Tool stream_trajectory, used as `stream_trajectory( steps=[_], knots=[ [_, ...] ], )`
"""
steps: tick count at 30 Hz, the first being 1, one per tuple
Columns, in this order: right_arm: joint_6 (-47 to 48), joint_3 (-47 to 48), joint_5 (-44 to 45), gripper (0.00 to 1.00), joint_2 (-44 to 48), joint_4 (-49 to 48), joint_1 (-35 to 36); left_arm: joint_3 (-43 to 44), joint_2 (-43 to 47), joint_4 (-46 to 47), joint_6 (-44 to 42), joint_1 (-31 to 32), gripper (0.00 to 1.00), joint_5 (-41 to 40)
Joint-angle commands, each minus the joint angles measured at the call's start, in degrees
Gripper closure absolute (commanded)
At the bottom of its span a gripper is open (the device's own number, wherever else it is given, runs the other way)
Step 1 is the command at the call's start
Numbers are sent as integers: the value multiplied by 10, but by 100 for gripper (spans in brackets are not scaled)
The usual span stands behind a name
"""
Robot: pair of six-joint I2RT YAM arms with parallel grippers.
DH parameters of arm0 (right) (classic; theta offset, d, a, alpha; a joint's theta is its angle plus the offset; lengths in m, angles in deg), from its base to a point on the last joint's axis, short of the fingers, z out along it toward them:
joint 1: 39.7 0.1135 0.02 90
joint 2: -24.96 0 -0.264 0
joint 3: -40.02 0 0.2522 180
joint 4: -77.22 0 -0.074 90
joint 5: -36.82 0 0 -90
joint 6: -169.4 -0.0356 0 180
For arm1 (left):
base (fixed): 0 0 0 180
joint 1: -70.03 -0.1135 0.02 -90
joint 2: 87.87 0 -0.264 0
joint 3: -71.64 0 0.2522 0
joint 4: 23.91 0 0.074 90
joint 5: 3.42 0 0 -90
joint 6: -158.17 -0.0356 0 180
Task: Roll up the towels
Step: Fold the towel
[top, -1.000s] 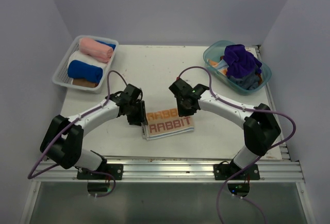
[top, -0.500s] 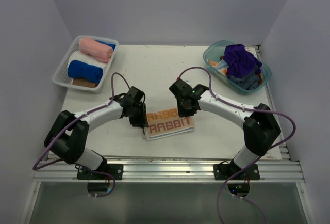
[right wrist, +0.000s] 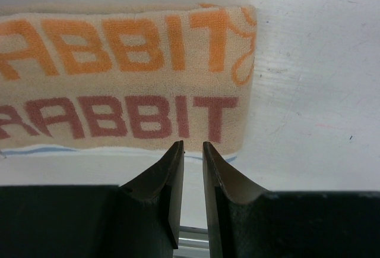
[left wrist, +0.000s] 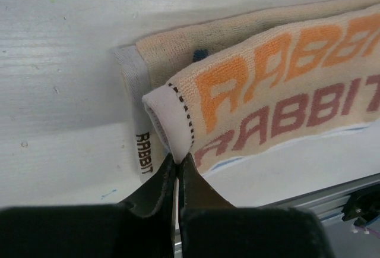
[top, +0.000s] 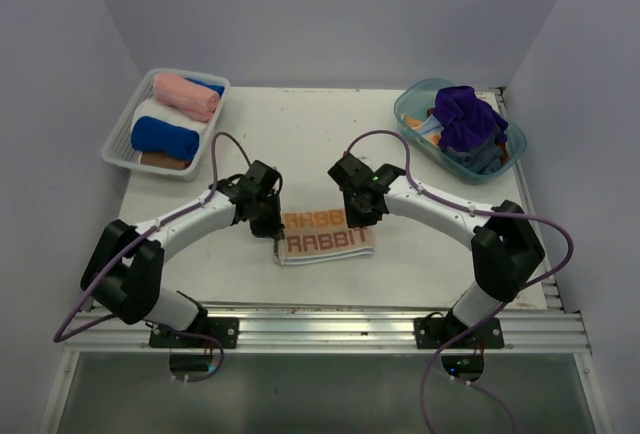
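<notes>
The cream RABBIT towel (top: 330, 237) lies folded in a long band on the table between both arms. My left gripper (top: 272, 235) is shut on the white hemmed corner at the towel's left end (left wrist: 172, 130) and holds that top layer lifted and curled over the layer below; its tips (left wrist: 177, 158) pinch the cloth. My right gripper (top: 358, 217) hovers over the towel's right end (right wrist: 119, 91). Its jaws (right wrist: 193, 145) stand a narrow gap apart with nothing between them, tips just over the towel's near edge.
A white mesh basket (top: 115, 154) at the back left holds rolled pink (top: 185, 96), white (top: 160, 112) and blue (top: 165, 137) towels. A clear teal tub (top: 412, 104) at the back right holds a loose purple towel (top: 468, 114) and others. An aluminium rail runs along the near edge.
My left gripper has shifted slightly right and away, taking the towel's left corner with it; the towel's near edge has drawn in a little. The right arm has hardly moved.
</notes>
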Motion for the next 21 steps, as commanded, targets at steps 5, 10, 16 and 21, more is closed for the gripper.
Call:
stream_trajectory(
  steps=[5,10,16,21],
  knots=[
    [-1,9,11,76,13,-1,-1,38,37,-19,15,2,100,-14],
    [0,11,10,75,14,1,-1,51,4,-26,10,2,100,-31],
    [-1,5,11,75,23,-2,-1,49,-32,-23,16,2,82,-73],
    [5,6,34,74,24,5,-1,87,-22,-72,22,2,67,-120]
  ],
)
